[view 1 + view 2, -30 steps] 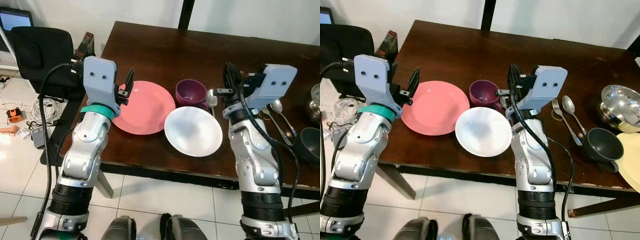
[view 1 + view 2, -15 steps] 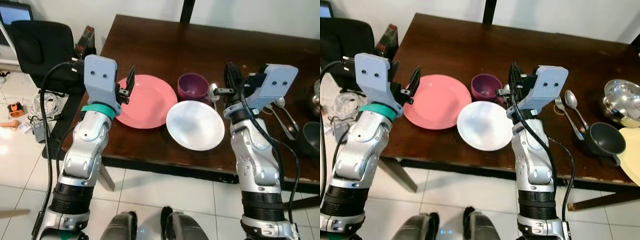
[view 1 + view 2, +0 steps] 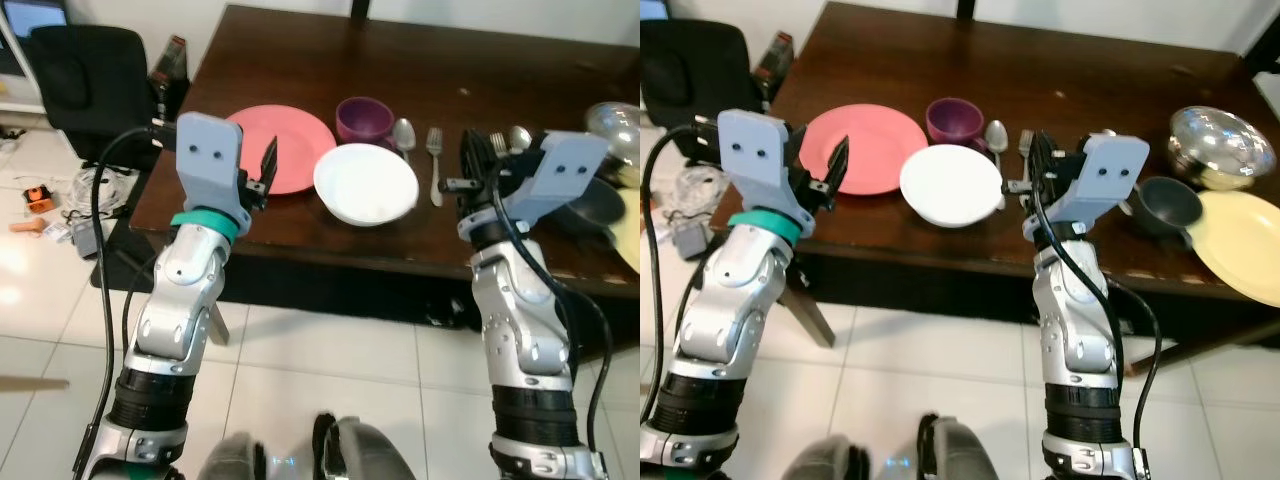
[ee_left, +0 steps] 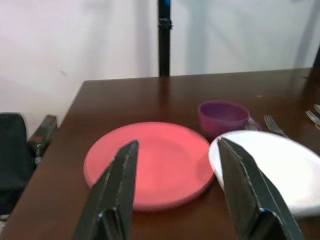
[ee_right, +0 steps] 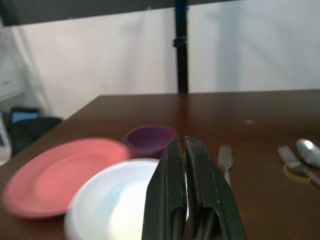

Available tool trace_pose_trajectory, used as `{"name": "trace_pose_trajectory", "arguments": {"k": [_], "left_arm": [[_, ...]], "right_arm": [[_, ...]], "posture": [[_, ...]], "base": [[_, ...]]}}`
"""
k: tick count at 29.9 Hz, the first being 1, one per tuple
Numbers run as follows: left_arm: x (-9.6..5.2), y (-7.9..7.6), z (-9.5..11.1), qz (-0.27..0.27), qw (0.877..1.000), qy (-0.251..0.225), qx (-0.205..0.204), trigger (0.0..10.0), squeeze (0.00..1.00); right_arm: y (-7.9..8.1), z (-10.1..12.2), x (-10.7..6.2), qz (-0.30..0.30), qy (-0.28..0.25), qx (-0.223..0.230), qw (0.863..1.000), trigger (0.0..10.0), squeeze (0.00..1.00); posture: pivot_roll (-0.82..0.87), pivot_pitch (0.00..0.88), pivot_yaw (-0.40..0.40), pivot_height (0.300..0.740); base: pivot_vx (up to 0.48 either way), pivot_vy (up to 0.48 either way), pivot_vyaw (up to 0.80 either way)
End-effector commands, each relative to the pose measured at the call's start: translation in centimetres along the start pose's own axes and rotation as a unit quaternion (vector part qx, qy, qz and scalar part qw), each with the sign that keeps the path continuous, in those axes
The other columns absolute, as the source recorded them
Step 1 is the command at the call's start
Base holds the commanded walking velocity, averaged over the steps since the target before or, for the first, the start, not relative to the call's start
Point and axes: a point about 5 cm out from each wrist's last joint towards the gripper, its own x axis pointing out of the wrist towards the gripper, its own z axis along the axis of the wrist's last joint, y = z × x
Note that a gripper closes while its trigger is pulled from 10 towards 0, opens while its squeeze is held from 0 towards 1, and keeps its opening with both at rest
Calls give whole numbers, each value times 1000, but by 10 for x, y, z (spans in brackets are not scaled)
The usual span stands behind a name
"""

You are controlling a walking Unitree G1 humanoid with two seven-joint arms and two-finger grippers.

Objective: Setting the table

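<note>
Pink plate (image 3: 281, 148), white bowl (image 3: 365, 183), purple cup (image 3: 364, 117) laid out, cutlery beside; setting looks partly done. My left gripper (image 4: 175, 190) fingers spread, empty; right gripper (image 5: 186, 190) pressed together, empty, short of table (image 3: 300, 60).

Table: dark brown wood (image 3: 1090, 60)
Near its left edge: pink plate (image 3: 865, 147), white bowl (image 3: 951, 184), purple cup (image 3: 955, 119)
Middle: spoon (image 3: 997, 135), fork (image 3: 1024, 146)
Right: steel bowl (image 3: 1220, 146), dark cup (image 3: 1168, 203), yellow plate (image 3: 1242, 245)

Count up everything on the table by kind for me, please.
Plates: 2, pink plate, yellow plate
Bowls: 2, white bowl, steel bowl
Cups: 2, purple cup, dark cup
Forks: 2
Spoons: 2
Total: 10
</note>
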Motion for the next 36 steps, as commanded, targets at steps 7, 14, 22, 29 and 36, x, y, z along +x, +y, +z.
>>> {"name": "trace_pose_trajectory", "arguments": {"k": [7, 14, 22, 29, 36], "left_arm": [[-2, 1, -2, 1, 1000, 4, 4, 10000, 0], [-1, 1, -1, 1, 1000, 4, 3, 10000, 0], [-1, 0, -1, 0, 1000, 5, 3, 10000, 0], [-1, 0, -1, -1, 1000, 5, 2, 10000, 0], [0, -1, -3, -1, 1000, 15, -6, 10000, 0]], "right_arm": [[-1, -1, -2, -3, 3, -1, 1000, 10000, 0], [-1, -1, -2, -5, 3, -1, 1000, 10000, 0], [-2, -1, -3, -7, 3, -2, 1000, 10000, 0], [-2, -1, -3, -8, 3, -2, 1000, 10000, 0], [-2, -1, -4, -9, 5, -2, 1000, 10000, 0]], "posture": [[36, 80, 1, 740], [32, 83, 2, 740], [32, 85, 3, 740], [30, 89, 4, 740], [31, 92, 4, 740]], "base": [[-409, 0, 0], [-407, 0, 0], [-404, 0, 0], [-363, 0, 0], [-34, 0, 0]]}}
